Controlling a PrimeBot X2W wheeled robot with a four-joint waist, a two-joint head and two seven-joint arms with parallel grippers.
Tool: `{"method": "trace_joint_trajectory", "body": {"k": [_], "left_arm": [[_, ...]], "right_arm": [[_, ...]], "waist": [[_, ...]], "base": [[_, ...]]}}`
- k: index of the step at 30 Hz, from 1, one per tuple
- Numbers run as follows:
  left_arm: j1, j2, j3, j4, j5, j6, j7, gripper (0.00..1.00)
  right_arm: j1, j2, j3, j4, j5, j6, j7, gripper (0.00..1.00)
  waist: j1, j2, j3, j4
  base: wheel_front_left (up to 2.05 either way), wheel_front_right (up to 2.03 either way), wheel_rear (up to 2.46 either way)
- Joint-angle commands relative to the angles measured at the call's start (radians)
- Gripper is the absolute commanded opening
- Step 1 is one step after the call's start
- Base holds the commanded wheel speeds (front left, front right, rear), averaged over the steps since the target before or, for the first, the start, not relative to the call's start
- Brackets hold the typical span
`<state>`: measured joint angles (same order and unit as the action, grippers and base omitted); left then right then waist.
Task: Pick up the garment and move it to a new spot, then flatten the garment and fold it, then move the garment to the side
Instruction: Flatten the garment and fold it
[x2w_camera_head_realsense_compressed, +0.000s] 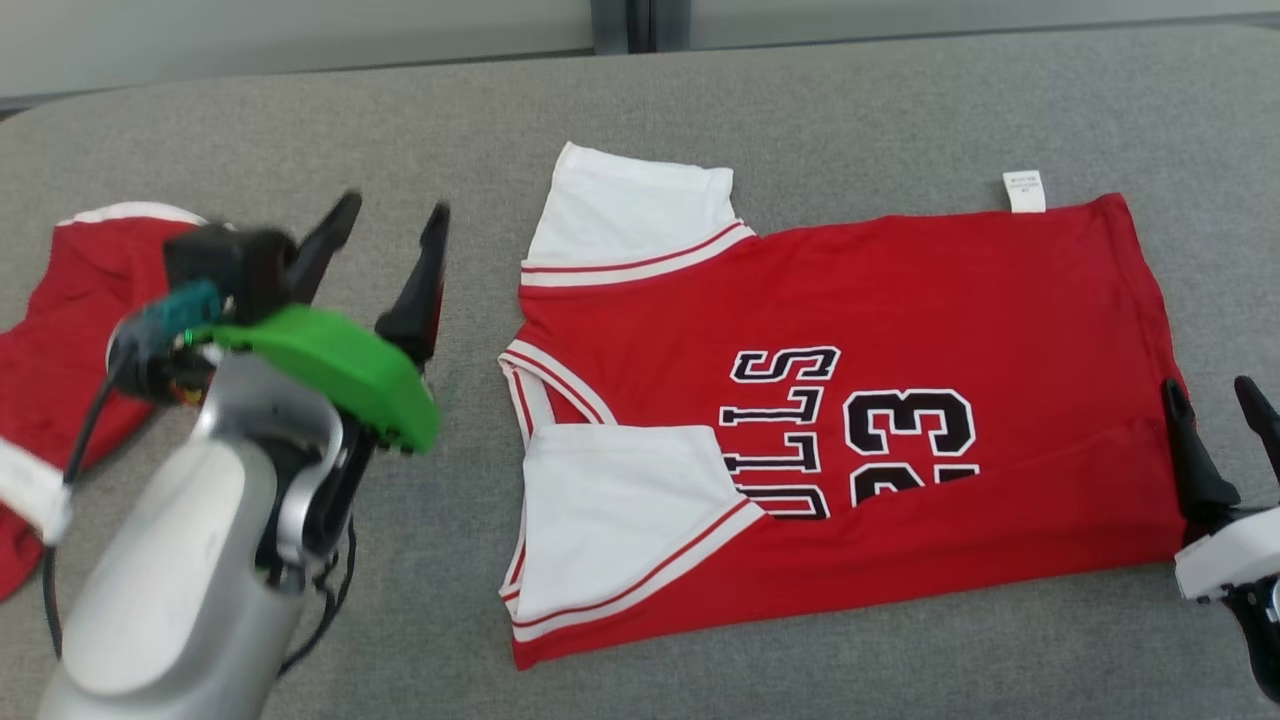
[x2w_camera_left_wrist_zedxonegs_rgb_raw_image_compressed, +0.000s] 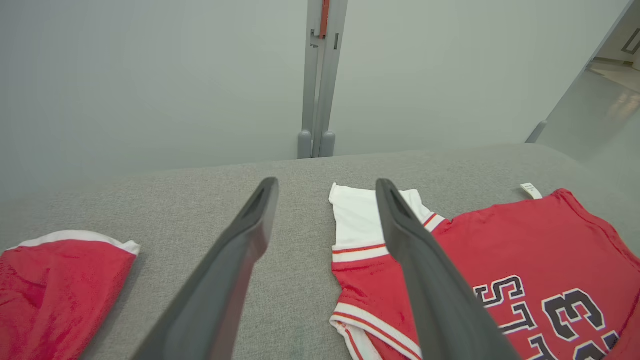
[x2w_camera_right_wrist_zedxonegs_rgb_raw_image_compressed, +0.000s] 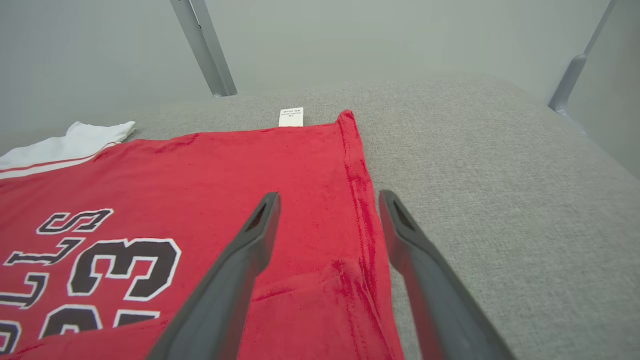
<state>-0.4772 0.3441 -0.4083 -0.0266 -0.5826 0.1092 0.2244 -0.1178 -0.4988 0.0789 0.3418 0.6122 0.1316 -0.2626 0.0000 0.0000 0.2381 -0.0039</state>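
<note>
The garment (x2w_camera_head_realsense_compressed: 900, 300) is a red jersey with white sleeves and black "23" lettering, lying flat on the grey surface with its near edge folded up over the lettering. My left gripper (x2w_camera_head_realsense_compressed: 392, 217) hovers open to the left of its collar, holding nothing. In the left wrist view the garment (x2w_camera_left_wrist_zedxonegs_rgb_raw_image_compressed: 475, 255) lies just right of that gripper (x2w_camera_left_wrist_zedxonegs_rgb_raw_image_compressed: 327, 187). My right gripper (x2w_camera_head_realsense_compressed: 1212, 390) stands open at the garment's right hem, nothing between its fingers. The right wrist view shows the garment (x2w_camera_right_wrist_zedxonegs_rgb_raw_image_compressed: 200, 185) under that gripper (x2w_camera_right_wrist_zedxonegs_rgb_raw_image_compressed: 330, 197), which straddles the hem.
A second red and white garment (x2w_camera_head_realsense_compressed: 70, 340) lies bunched at the far left, partly behind my left arm, also seen as a red garment (x2w_camera_left_wrist_zedxonegs_rgb_raw_image_compressed: 55, 285) in the left wrist view. A white label (x2w_camera_head_realsense_compressed: 1024, 190) sticks out past the jersey's far edge. Grey padded surface (x2w_camera_head_realsense_compressed: 800, 90) extends all around.
</note>
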Motion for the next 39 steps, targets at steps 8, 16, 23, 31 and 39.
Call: {"method": "trace_joint_trajectory", "body": {"k": [8, 16, 23, 31, 39], "left_arm": [[-0.5, -0.034, -0.101, 0.274, 0.055, -0.111, 0.258, 1.0], [-0.718, -0.051, -0.189, 0.574, 0.095, -0.183, 0.405, 1.0], [-0.779, -0.036, -0.213, 0.702, 0.121, -0.198, 0.408, 1.0], [-0.801, -0.011, -0.227, 0.77, 0.13, -0.19, 0.434, 1.0], [-0.79, -0.001, -0.232, 0.786, 0.112, -0.192, 0.469, 0.65]], "right_arm": [[-0.114, -0.016, 0.017, -0.045, 0.005, -0.002, -0.003, 1.0], [-0.207, 0.011, 0.064, -0.042, 0.02, -0.002, -0.003, 1.0], [-0.227, 0.031, 0.071, -0.029, 0.03, -0.002, -0.003, 1.0], [-0.229, 0.041, 0.062, -0.028, 0.024, -0.002, -0.003, 1.0], [-0.222, 0.045, 0.05, -0.027, 0.02, -0.002, -0.003, 1.0]], "waist": [[0.0, 0.0, 0.213, -0.073], [0.0, 0.0, 0.305, -0.171], [0.0, 0.0, 0.343, -0.229], [0.0, 0.0, 0.36, -0.248], [0.0, 0.0, 0.362, -0.246]], "base": [[0.0, 0.0, 0.0], [0.0, 0.0, 0.0], [0.0, 0.0, 0.0], [0.0, 0.0, 0.0], [0.0, 0.0, 0.0]]}}
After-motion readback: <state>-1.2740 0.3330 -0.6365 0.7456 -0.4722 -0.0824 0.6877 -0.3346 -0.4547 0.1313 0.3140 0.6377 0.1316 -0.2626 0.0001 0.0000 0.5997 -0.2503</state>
